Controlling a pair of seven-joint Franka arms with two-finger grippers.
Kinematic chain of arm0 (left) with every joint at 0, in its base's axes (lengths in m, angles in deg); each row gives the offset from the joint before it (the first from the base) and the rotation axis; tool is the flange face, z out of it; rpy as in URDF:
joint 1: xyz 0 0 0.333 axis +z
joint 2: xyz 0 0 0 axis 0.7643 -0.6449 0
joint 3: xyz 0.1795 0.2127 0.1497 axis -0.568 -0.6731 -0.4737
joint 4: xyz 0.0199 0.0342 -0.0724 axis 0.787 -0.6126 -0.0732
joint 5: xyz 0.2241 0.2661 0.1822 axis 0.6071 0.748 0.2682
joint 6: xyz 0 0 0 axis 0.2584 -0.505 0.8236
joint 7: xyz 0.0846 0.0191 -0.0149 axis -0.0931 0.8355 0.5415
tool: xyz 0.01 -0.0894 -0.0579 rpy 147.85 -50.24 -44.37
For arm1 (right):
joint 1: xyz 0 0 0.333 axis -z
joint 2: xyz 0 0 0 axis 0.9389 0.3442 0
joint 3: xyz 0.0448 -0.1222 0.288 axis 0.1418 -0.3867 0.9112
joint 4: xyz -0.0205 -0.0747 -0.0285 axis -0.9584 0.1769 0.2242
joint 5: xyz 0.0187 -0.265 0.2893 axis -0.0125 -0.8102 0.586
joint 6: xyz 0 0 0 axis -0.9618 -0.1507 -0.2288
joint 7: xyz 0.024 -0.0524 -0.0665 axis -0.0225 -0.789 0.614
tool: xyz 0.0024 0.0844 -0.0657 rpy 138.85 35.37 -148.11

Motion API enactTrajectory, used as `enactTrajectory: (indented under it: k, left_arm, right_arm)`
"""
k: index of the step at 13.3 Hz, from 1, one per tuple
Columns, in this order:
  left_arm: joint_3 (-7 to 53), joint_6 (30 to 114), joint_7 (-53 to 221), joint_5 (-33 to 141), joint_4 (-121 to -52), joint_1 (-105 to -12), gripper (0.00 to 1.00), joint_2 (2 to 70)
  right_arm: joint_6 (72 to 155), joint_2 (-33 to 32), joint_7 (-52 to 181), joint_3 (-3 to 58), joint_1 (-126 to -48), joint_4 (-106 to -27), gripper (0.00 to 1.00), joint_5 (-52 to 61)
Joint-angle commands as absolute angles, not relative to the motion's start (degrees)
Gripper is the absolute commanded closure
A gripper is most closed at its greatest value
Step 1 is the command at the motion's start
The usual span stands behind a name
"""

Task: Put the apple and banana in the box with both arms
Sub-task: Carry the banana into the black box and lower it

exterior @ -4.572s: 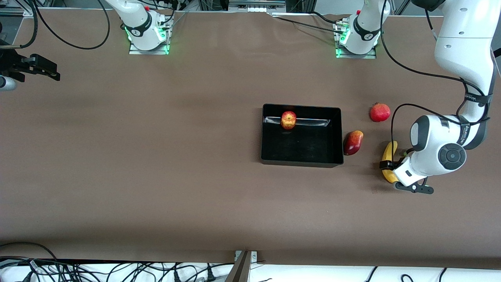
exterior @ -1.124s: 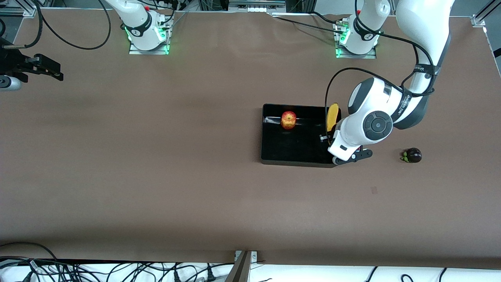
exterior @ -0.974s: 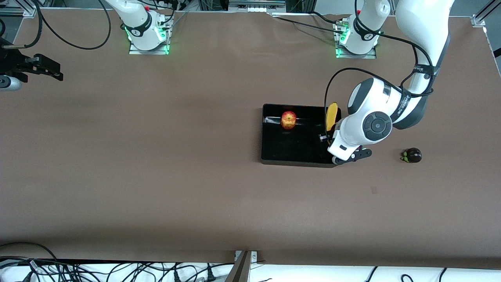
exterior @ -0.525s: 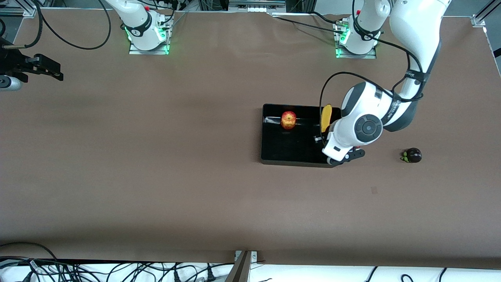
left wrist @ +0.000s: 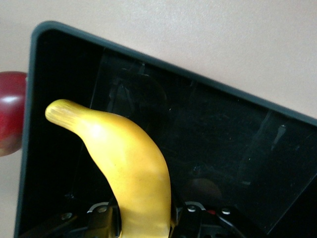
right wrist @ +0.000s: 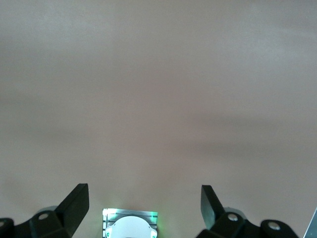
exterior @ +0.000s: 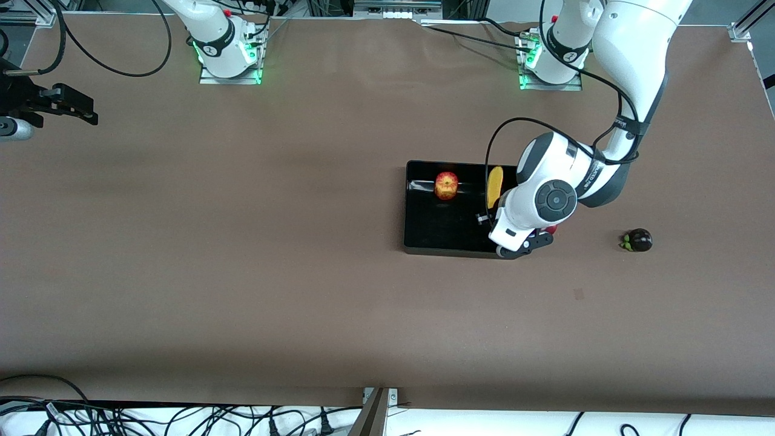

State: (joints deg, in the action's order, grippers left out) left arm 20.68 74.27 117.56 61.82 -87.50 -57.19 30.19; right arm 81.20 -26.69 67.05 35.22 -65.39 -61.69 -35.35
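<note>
The black box (exterior: 448, 227) lies mid-table, toward the left arm's end. A red and yellow apple (exterior: 447, 185) rests inside it by the wall nearest the robots' bases. My left gripper (exterior: 484, 218) is shut on the yellow banana (exterior: 495, 186) and holds it above the box's end nearest the left arm. In the left wrist view the banana (left wrist: 129, 163) rises from between the left gripper's (left wrist: 146, 220) jaws, over the box's dark floor (left wrist: 223, 139). My right gripper (exterior: 82, 112) waits open over bare table at the right arm's end, holding nothing (right wrist: 144, 196).
A red fruit (left wrist: 11, 111) lies on the table just outside the box wall, mostly hidden under the left arm in the front view. A small dark round fruit (exterior: 637, 240) sits farther toward the left arm's end. Brown table surrounds the box.
The left arm lifted the banana off the table by the red fruits. Over the last second it carried it farther in over the box, toward the apple. The right arm stayed still.
</note>
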Motion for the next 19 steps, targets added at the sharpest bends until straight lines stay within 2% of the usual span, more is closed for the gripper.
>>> enactTrajectory:
  k: [1, 19]
  left_arm:
    - [20.6, 76.4, 117.8, 61.3, -87.5, -57.1, 1.0, 28.9]
    - [20.3, 82.3, 117.9, 65.1, -87.6, -56.8, 1.0, 24.1]
  right_arm:
    - [80.4, -26.1, 66.4, 35.1, -65.4, -60.5, 0.0, -35.4]
    - [80.5, -26.0, 66.4, 35.0, -65.4, -60.5, 0.0, -35.4]
